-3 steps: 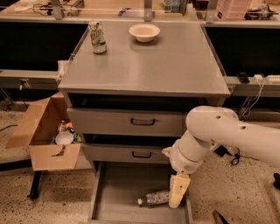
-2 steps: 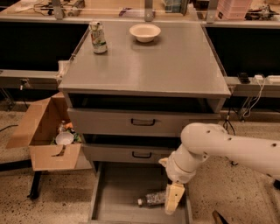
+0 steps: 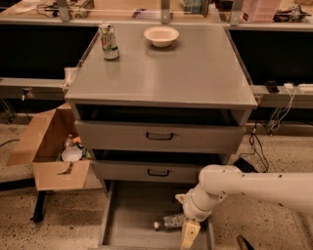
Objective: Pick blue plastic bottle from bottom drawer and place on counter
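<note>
The blue plastic bottle [image 3: 169,222] lies on its side on the floor of the open bottom drawer [image 3: 132,210], white cap pointing left. My gripper [image 3: 190,234] hangs from the white arm just right of the bottle, low over the drawer's front right part, its yellowish fingers pointing down. The bottle's right end is hidden behind the wrist. The counter [image 3: 195,73] is the broad grey cabinet top above, carrying a green-and-white can [image 3: 109,42] and a white bowl [image 3: 161,35].
Two upper grey drawers with black handles [image 3: 159,136] stand partly pulled out above the bottom one. An open cardboard box [image 3: 51,151] with items sits on the floor at left. A tan bench with metal posts [image 3: 166,10] runs behind. Cables hang at right [image 3: 274,112].
My arm has swung left and down, bringing the gripper lower into the bottom drawer and closer to the bottle's right end. The bottle has not moved.
</note>
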